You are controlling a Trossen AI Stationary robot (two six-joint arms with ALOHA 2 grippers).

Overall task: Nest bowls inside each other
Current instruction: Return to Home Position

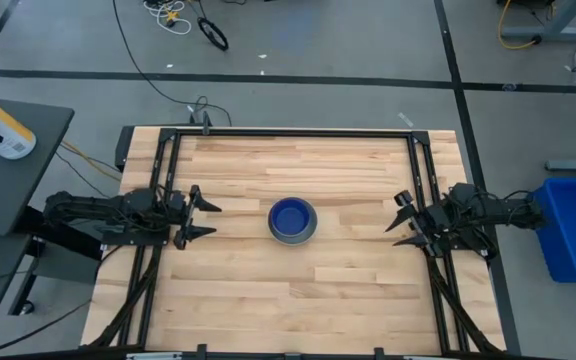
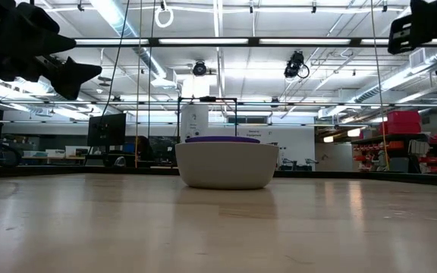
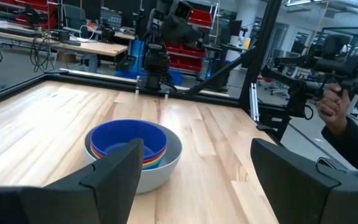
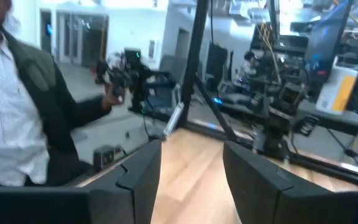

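Note:
The bowls [image 1: 293, 219] stand as one nested stack at the table's middle, a dark blue bowl [image 3: 129, 142] on top inside the grey outer bowl [image 3: 163, 167], with yellow and red rims showing between. The grey bowl's base rests on the wood [image 2: 226, 164]. My left gripper [image 1: 206, 219] hovers open at the table's left side, pointing level at the stack, well short of it. My right gripper [image 1: 402, 219] hovers open at the right side, also pointing level toward the middle. Neither has anything between its fingers.
A black frame [image 1: 293, 132] runs round the table's far and side edges. A person [image 4: 17, 112] stands at the table's near side with a hand on a mounted control arm. A blue bin [image 1: 573, 225] stands off the table's right side. Bare wood lies all round the stack.

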